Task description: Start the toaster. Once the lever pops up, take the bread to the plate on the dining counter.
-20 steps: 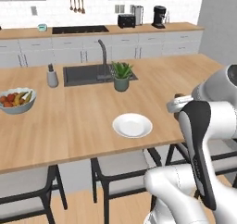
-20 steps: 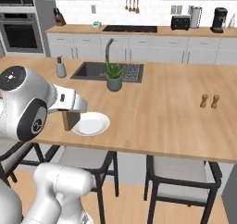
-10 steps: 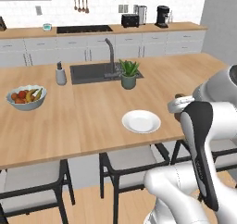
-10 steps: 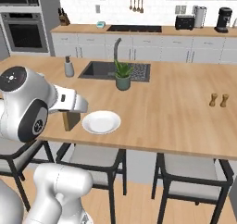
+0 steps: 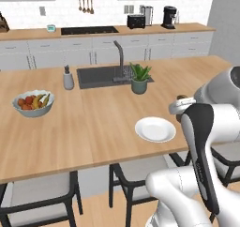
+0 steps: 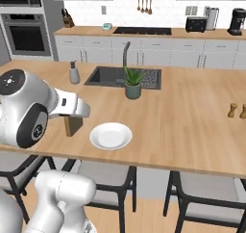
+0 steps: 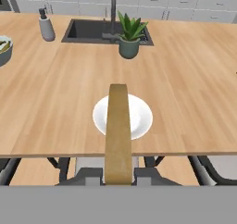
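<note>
Bread pinched in gripper, held at near edge of surface by the plate.

Left base view: plate (image 5: pixel 155 129) lies close to the near edge of the dining surface (image 5: pixel 93 123); bare wood all round it, fruit bowl (image 5: pixel 33 102) well apart to the left, potted plant (image 5: pixel 139 78) and sink (image 5: pixel 101 76) farther back. Toaster (image 5: pixel 136 21) on the far counter.
Right base view: bread (image 6: pixel 73 125) hangs upright at the gripper (image 6: pixel 74 119), just left of the plate (image 6: pixel 111 135); salt and pepper shakers (image 6: pixel 236 110) far right.
Hand view: gripper (image 7: pixel 118 174) pressed together on the bread (image 7: pixel 118 130), slice edge-on, crossing over the plate (image 7: pixel 139 116); soap dispenser (image 7: pixel 45 26) far left.
</note>
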You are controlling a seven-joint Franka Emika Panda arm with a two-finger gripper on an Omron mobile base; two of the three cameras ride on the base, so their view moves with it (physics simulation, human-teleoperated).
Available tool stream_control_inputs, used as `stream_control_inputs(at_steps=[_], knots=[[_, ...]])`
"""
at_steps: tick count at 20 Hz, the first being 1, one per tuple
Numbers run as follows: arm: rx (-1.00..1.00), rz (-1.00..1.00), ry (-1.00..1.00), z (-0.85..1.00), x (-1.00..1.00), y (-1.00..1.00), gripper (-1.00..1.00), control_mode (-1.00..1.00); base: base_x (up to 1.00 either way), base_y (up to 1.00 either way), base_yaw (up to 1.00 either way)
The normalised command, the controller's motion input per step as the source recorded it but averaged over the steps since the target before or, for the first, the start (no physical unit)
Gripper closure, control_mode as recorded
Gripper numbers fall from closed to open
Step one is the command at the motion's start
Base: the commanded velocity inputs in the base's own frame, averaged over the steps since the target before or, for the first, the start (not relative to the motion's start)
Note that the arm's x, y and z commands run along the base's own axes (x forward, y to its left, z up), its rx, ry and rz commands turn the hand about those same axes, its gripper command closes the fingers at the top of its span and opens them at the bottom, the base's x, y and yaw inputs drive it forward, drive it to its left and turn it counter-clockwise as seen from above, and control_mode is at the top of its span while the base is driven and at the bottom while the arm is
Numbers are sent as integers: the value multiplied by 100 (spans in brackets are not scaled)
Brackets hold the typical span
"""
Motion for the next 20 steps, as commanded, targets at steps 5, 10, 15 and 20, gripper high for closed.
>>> stream_control_inputs(at_steps=[5,10,15,20], knots=[[0,0,0,0,0,0,100,100,47,0,0],[1,0,0,-2,15,-9,100,-100,12,-3,0],[6,13,11,-31,76,-30,100,-100,0,0,0],[4,27,13,-45,80,-7,100,-100,0,0,0]])
